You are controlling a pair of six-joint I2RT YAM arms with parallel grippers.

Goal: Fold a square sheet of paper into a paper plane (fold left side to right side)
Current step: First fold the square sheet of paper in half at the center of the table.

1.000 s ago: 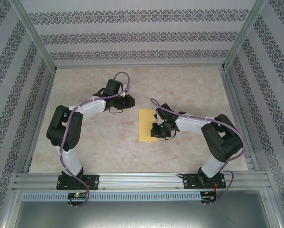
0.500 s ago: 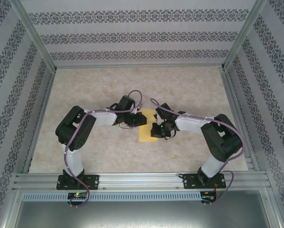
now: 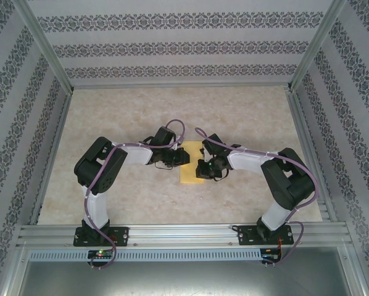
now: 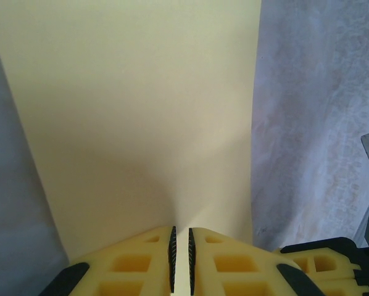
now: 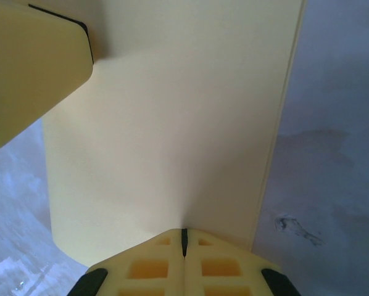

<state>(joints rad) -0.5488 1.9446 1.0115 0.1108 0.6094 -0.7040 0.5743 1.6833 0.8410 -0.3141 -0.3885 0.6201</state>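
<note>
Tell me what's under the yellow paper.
The marbled table shows around the yellow paper lying on it. The patch directly beneath is covered, so anything else there is unseen.

In the top view the left tool (image 3: 182, 158) and the right tool (image 3: 199, 168) cover parts of both side edges of the yellow sheet (image 3: 189, 176). Their pads are too small there to tell apart. In the left wrist view the sheet runs off the top edge, and the tool's fingers (image 4: 141, 265) are cut by the bottom edge. In the right wrist view the left tool's finger (image 5: 36, 68) is a blurred block cut by the top and left edges. It hides part of the sheet's left edge. The counter (image 5: 332, 154) beside the sheet looks soft and out of focus.
</note>
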